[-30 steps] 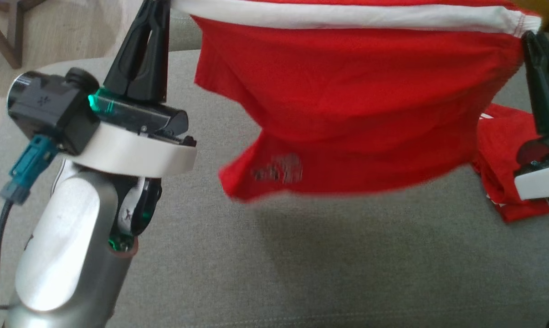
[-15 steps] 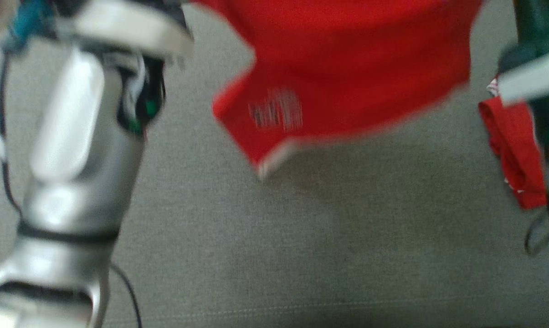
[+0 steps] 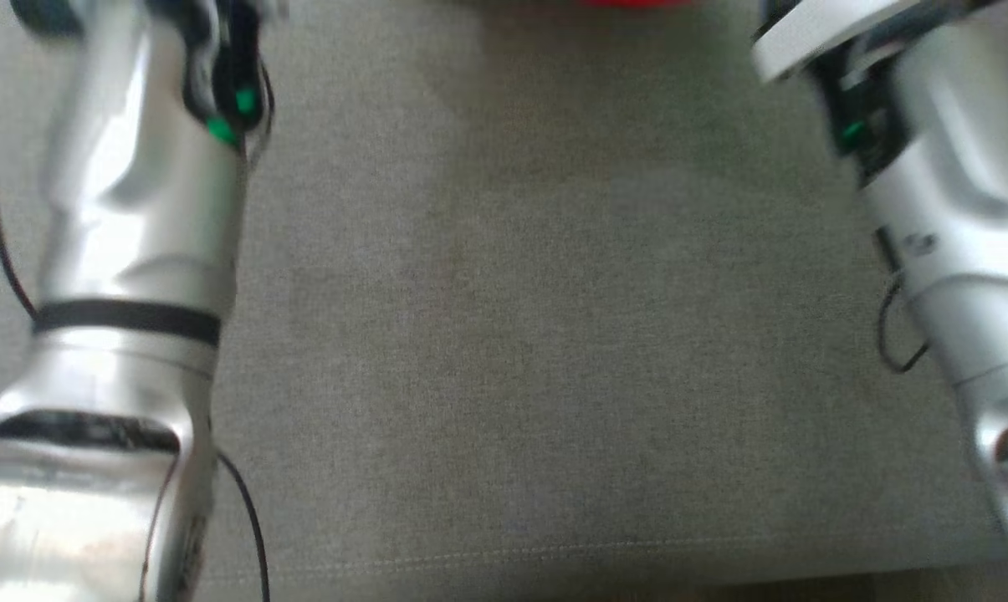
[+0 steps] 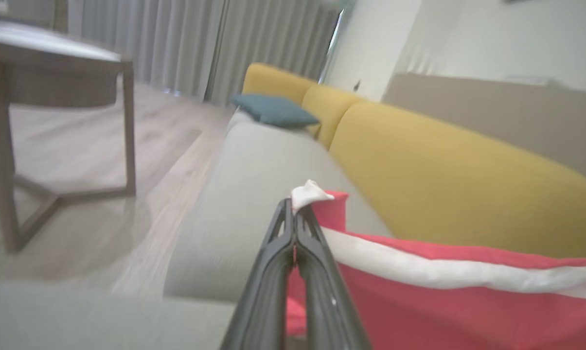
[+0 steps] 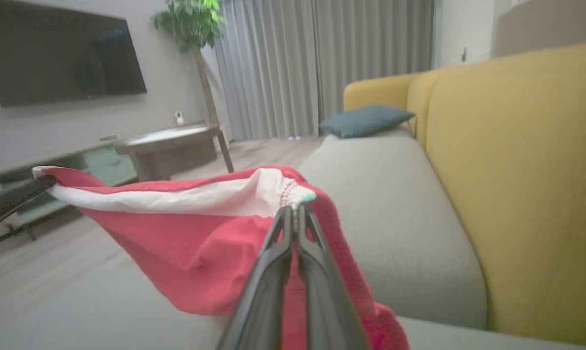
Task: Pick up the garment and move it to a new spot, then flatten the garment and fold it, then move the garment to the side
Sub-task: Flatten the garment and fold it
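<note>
The garment [image 4: 443, 301] is red with a white side stripe. It hangs stretched between my two grippers above the grey sofa seat [image 3: 504, 334]. In the left wrist view my left gripper [image 4: 293, 206] is shut on the leg-hem end of the white stripe. My right gripper [image 5: 293, 211] is shut on the other end, and the garment [image 5: 200, 243] sags below the stripe toward the left gripper's finger [image 5: 10, 199]. The head view has both pale forearms and a sliver of the red garment [image 3: 637, 2] at the top edge.
A yellow backrest [image 5: 516, 170] runs along the sofa, with a teal cushion [image 5: 365, 120] at its far end. A wooden table [image 4: 54, 121] stands on the floor beside the sofa. A TV [image 5: 59, 53], a plant [image 5: 190, 19] and curtains lie beyond.
The head picture still shows the same stretch of seat, so the camera has not moved. The garment and both grippers have slid up past its top edge, leaving the forearms and the seat.
</note>
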Robot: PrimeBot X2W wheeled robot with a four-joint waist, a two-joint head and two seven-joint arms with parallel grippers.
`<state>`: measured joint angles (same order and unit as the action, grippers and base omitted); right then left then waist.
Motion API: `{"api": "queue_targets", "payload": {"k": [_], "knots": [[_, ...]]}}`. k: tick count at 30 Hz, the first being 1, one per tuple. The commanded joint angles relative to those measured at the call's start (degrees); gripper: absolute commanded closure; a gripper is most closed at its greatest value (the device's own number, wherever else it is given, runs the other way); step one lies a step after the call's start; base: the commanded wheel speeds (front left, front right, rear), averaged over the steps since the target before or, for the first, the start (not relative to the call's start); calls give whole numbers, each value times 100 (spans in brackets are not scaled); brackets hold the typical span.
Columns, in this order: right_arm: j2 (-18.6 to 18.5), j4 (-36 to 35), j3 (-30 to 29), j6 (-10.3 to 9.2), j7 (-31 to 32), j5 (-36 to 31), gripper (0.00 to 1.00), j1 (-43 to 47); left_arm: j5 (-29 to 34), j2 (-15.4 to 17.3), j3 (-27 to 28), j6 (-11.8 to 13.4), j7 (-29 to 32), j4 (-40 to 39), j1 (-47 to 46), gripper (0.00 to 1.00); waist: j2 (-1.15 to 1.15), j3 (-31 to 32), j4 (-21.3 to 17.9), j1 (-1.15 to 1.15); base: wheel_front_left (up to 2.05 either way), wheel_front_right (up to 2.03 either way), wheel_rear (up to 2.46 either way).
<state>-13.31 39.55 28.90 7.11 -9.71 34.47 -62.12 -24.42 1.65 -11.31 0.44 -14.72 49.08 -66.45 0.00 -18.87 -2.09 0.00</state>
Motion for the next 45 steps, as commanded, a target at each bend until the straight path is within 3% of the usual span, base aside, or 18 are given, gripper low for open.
{"api": "queue_targets", "payload": {"k": [1,6,10,15,21,25,31,36,45], "knots": [[216,210,339,37,-110,126,100,-178,-106,151,200,0,-27,177,82,100,0,-179,-5,0,0,0,0],[485,997,1206,37,-243,515,100,-22,-328,127,304,-21,-27,968,463,100,0,-432,-30,0,0,0,0],[557,1089,1642,37,-382,907,100,237,-322,125,185,-92,-27,1219,720,100,0,-535,-89,0,0,0,0],[435,715,2123,37,-473,1201,100,820,-229,126,274,-202,-28,1021,1340,100,0,-394,-187,0,0,0,0],[-143,-253,2494,37,-513,1224,100,1829,-91,213,617,-342,-28,190,2644,100,0,-36,-208,0,0,0,0],[-699,-1142,2172,37,-522,1082,100,2810,113,247,725,-358,-28,-668,3772,100,0,299,-138,0,0,0,0],[-972,-2245,1365,37,-331,793,100,4283,274,275,720,-160,-6,-1854,5060,100,0,729,-59,0,0,0,0],[-825,-3132,425,37,186,320,100,5530,343,333,681,183,468,-3122,6068,100,0,981,-65,0,0,0,0],[-91,-4710,-789,37,1246,-800,100,7077,446,392,600,675,1307,-5218,7256,100,0,1076,-128,0,0,0,0]]}}
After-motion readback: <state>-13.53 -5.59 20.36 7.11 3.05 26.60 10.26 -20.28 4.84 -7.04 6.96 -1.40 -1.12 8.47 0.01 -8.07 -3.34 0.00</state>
